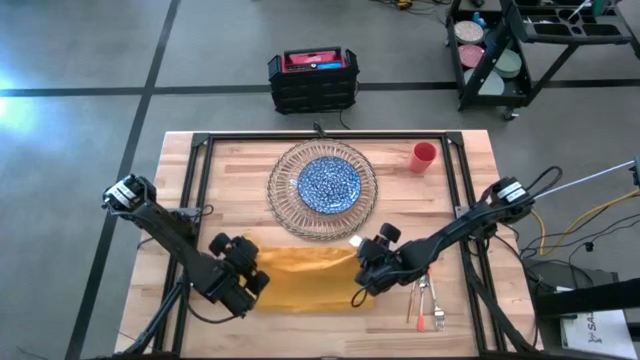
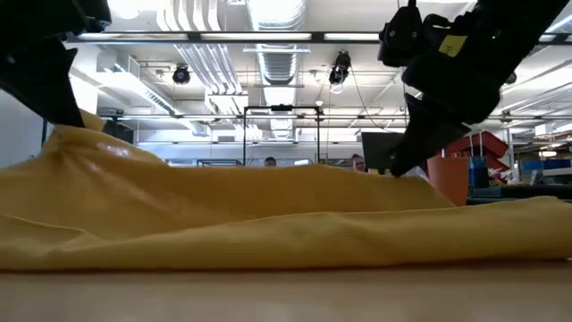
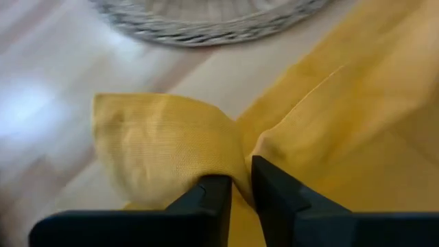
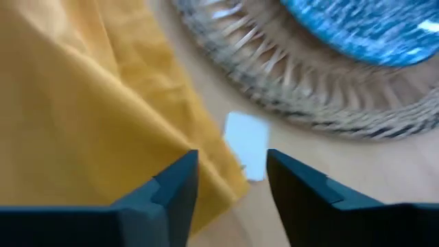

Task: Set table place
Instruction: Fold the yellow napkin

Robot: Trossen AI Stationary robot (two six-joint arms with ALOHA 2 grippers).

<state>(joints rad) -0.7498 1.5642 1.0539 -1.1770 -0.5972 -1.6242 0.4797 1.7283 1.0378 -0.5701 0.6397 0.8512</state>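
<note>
The left wrist view shows the left hand (image 3: pixel 240 185) pinching the yellow napkin (image 3: pixel 164 147). The right hand (image 4: pixel 230 171) gapes beside the napkin's white tag (image 4: pixel 248 142), the ribbed glass charger (image 4: pixel 288 89) just beyond.

A grey concrete floor (image 1: pixel 90 60) crossed by dark lines surrounds the workstation. A black crate (image 1: pixel 313 80) sits beyond the far edge, a black cart (image 1: pixel 530 50) nearby. White ceiling ducts (image 2: pixel 277 36) run overhead.

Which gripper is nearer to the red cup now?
The right one. The right gripper is at the napkin's right end, below the red cup. The left gripper pinches the napkin's left end, farther away across the table.
</note>
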